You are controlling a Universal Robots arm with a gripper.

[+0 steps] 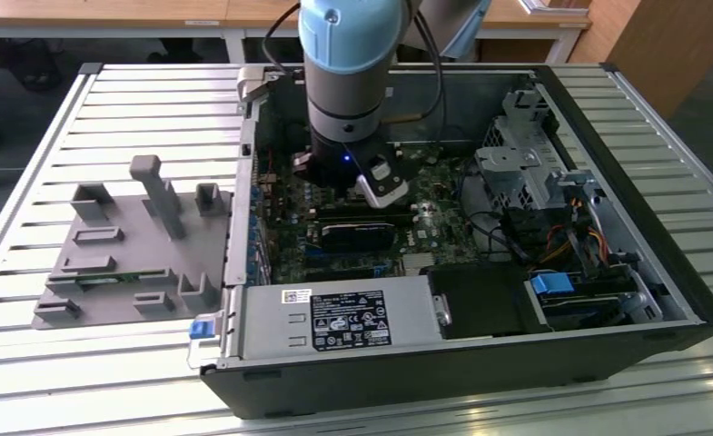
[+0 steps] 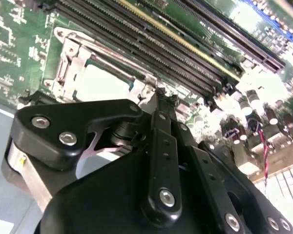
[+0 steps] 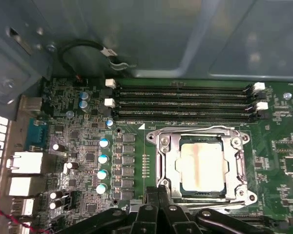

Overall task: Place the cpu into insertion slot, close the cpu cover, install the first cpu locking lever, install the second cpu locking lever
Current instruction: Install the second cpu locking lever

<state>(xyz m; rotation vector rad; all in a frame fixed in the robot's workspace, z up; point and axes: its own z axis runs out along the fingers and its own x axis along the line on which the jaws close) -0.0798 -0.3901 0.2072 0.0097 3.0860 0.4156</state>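
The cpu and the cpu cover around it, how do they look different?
The cpu is a solid pale square with a faint orange streak; the cpu cover is an open silver frame with a large cut-out. The cpu fills that opening, and the cpu cover borders it. Both lie flat in the insertion slot.

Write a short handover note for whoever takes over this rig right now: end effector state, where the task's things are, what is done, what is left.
End effector: fingers together, holding nothing, tips at the edge of the insertion slot.
Cpu: seated in the slot.
Cpu cover: down, framing the chip.
Done: chip placed, cover closed.
Left: locking levers; whether either is latched cannot be told.
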